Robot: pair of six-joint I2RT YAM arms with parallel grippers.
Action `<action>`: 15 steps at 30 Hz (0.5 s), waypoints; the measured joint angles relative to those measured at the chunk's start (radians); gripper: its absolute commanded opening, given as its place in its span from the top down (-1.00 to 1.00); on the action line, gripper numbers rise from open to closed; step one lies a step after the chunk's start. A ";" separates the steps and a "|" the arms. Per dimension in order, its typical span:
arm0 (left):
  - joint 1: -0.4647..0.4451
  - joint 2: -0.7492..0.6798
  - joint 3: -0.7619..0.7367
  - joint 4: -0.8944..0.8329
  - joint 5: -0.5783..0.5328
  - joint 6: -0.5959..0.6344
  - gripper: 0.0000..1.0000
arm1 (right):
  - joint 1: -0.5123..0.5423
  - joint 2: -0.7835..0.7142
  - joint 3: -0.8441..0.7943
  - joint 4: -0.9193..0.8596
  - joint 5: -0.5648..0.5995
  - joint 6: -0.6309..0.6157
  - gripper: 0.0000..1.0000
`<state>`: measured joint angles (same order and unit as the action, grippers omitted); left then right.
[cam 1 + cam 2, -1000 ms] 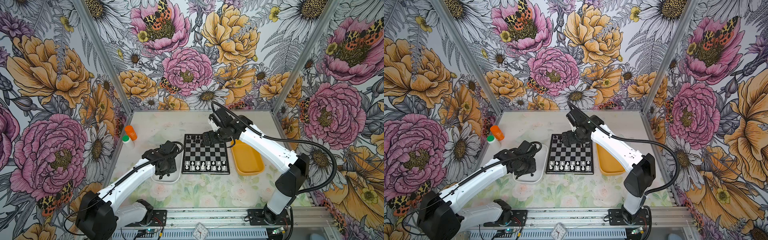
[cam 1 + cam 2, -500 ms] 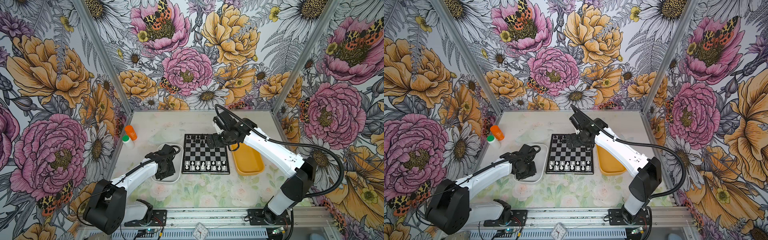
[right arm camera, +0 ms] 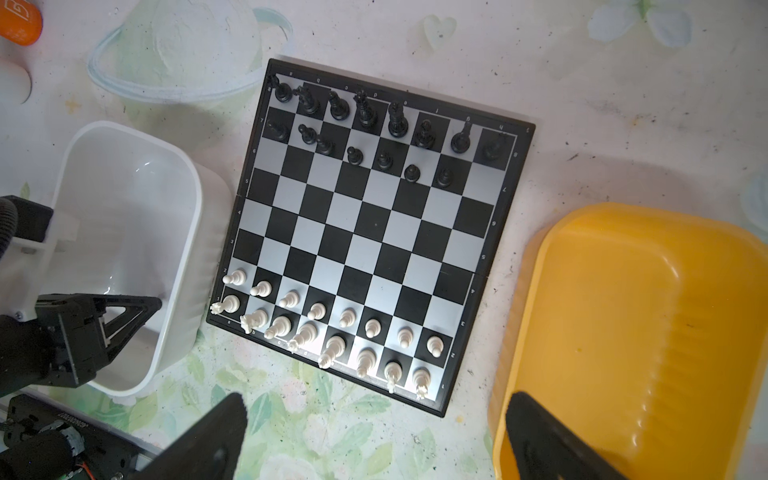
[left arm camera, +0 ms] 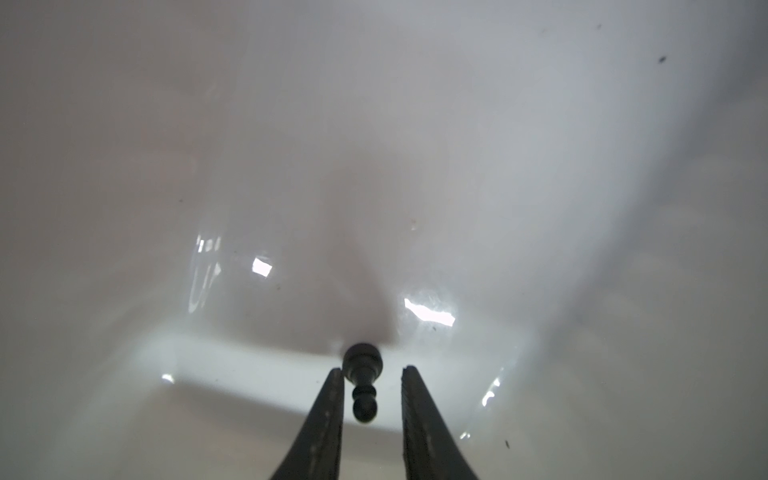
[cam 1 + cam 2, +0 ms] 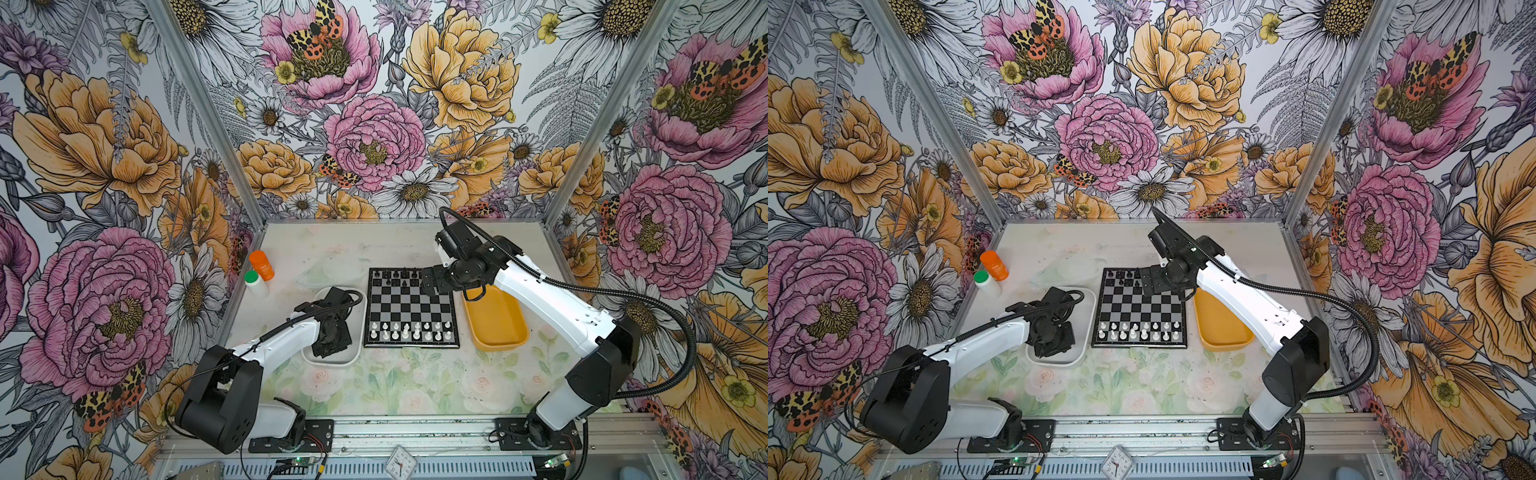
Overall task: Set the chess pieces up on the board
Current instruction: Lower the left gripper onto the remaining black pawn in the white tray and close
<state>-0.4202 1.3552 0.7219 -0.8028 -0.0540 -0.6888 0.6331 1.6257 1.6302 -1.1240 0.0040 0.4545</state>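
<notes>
Overhead, the counter (image 5: pixel 415 386) is a pale sheet printed with faint roses and leaves, scuffed and speckled with dark marks. Walls (image 5: pixel 374 124) papered in big pink and orange flowers shut it in on three sides, with metal posts at the corners. A metal rail (image 5: pixel 415 428) runs along the near edge.

The board (image 5: pixel 411 307) lies flat mid-counter, between a white tray (image 5: pixel 332 361) on the left and a yellow tray (image 5: pixel 494 324) on the right. Black pieces (image 3: pixel 365 112) fill its far rows and white pieces (image 3: pixel 332 328) its near rows. An orange bottle (image 5: pixel 262 264) and a green-capped one (image 5: pixel 253 282) stand by the left wall.

The left pincer (image 4: pixel 372 370) is down in the white tray, its fingers narrowly apart around a black pawn (image 4: pixel 362 374), with a gap on one side. The right pincer (image 3: pixel 378 399) hangs over the board's far right corner, spread wide and holding nothing
</notes>
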 measured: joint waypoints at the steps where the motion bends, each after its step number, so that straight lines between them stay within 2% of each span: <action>1: 0.000 0.000 0.000 0.000 0.000 0.001 0.49 | 0.000 0.000 0.000 0.000 0.000 0.000 -0.99; 15: 0.000 -0.025 0.000 -0.021 -0.001 0.007 0.52 | -0.006 -0.004 -0.006 0.000 -0.001 0.000 -0.99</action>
<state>-0.4202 1.3300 0.7219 -0.8242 -0.0551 -0.6815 0.6270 1.6215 1.6238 -1.1236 0.0032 0.4545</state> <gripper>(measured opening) 0.243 0.996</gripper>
